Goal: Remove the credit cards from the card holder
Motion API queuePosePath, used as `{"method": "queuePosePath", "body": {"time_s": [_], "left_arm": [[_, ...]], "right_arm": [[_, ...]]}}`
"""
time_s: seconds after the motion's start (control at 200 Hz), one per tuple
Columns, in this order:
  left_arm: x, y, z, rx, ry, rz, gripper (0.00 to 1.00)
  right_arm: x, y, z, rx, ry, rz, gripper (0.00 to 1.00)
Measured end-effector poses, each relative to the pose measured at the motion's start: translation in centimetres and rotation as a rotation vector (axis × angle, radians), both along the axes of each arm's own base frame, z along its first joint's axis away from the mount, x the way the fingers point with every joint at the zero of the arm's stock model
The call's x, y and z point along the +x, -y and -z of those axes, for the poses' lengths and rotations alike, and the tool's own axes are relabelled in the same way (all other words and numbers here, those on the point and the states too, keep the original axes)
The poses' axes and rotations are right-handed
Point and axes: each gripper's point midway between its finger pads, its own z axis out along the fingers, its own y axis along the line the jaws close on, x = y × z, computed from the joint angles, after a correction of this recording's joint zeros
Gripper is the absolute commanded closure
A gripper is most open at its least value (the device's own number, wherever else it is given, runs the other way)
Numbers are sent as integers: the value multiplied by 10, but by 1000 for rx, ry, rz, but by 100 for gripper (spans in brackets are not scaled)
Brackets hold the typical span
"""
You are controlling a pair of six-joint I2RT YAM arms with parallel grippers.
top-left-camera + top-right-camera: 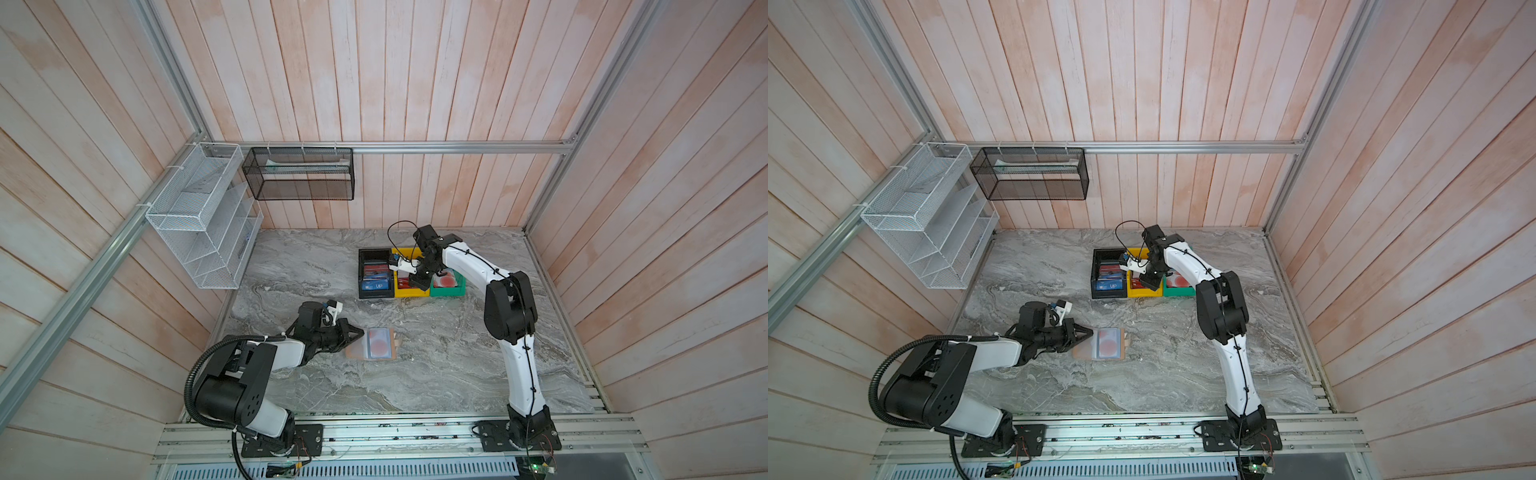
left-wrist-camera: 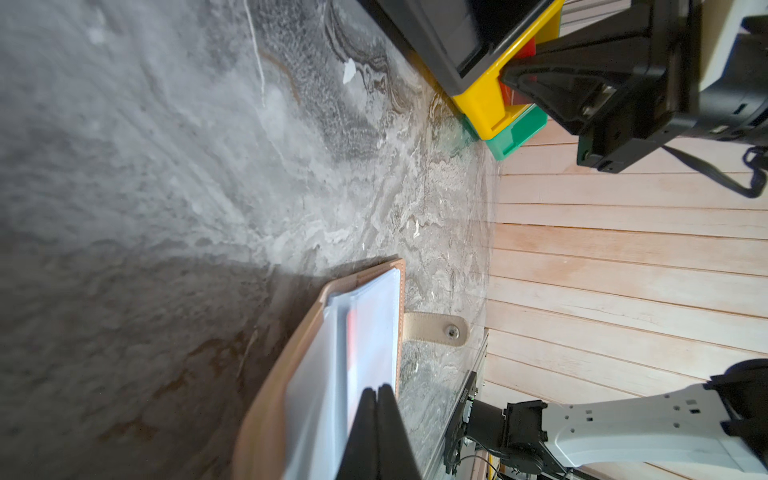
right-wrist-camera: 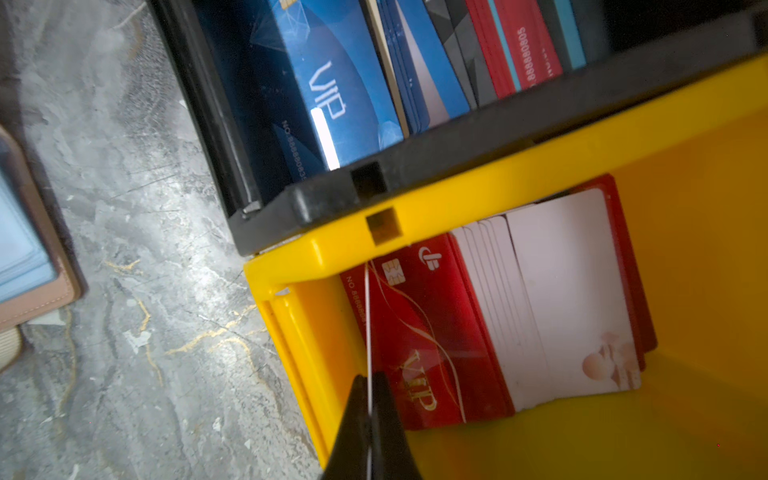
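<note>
The tan card holder lies open on the marble table, snap tab out to the side. A pale card with a red circle shows in its clear sleeve. My left gripper is shut, tips resting over the sleeve pages with nothing seen between them. My right gripper hangs over the yellow bin, shut on a credit card seen edge-on as a thin white line.
Black, yellow and green bins stand side by side at the back. A blue VIP card is in the black bin; red and pale cards lie in the yellow. Wire baskets hang on the walls.
</note>
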Motion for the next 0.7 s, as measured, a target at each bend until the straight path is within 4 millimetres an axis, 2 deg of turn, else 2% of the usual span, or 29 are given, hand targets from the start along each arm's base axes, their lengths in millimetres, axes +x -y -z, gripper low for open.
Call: {"method": "queuePosePath", "body": {"time_s": [0.195,0.5,0.605,0.7], "left_arm": [[0,-1,1,5,0,1,100],[-1,-2,-2,6,13,3,100],[-2,-2,-7,6,24,2,100],[-3,-3,-14,8,47,1,100]], "right_arm": [[4,3,0,-16,4,43,80],[18,7,-7,-32,58,114,76],[26,6,-25,-3,121,142,74],[28,7,-55,38,196,166,74]]}}
